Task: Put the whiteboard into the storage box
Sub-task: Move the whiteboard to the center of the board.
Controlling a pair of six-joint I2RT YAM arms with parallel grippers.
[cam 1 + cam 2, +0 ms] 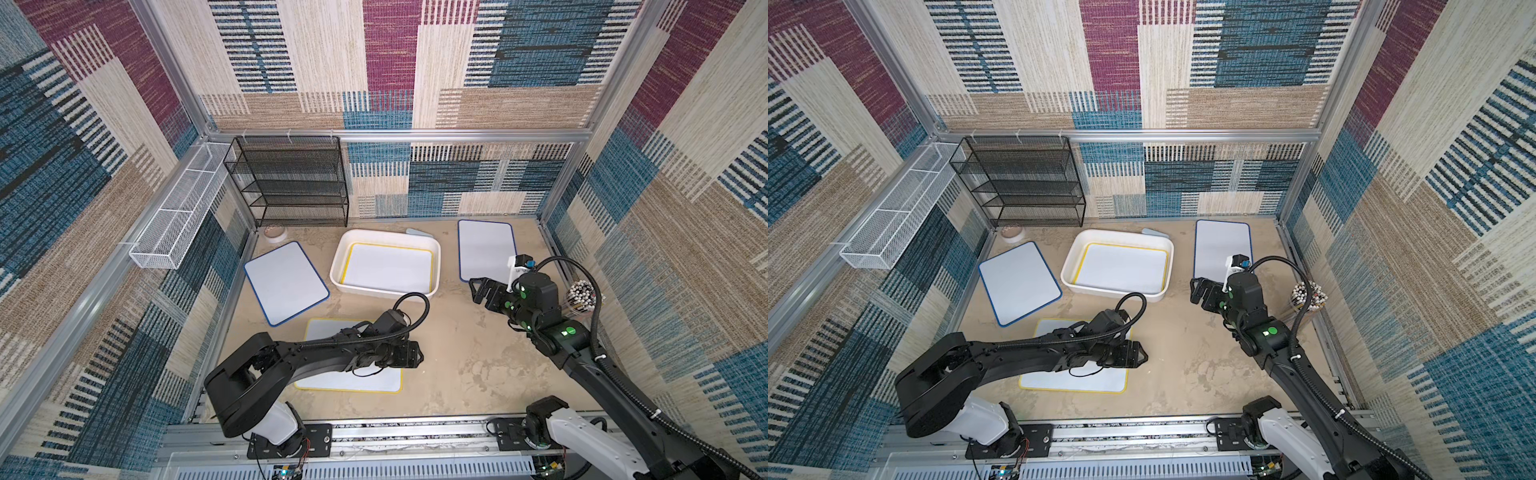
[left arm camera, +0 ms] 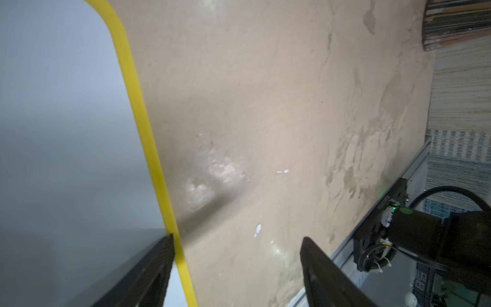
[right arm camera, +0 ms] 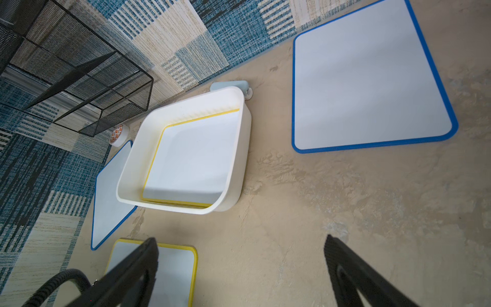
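place: probably lab test cell | evidence: aluminium frame (image 1: 415, 135), patterned panels (image 1: 324, 50)

White storage box (image 1: 384, 291), yellow-rimmed whiteboard (image 1: 388, 270) (patchwork walls (image 1: 374, 62))

A black mesh shelf rack (image 1: 286, 183) stands upright against the back wall, towards the far left corner of the sandy-brown bench (image 1: 457, 353). A long white wire-mesh basket (image 1: 183, 212) hangs along the left wall rail, off the bench. A roll of tape (image 3: 118, 135), white with an orange pattern, lies just in front of the rack's left foot. A pale blue rounded object (image 3: 229, 85) lies near the back wall; its kind cannot be told. A clear pot of white-capped pens (image 1: 582, 296) stands at the right edge.
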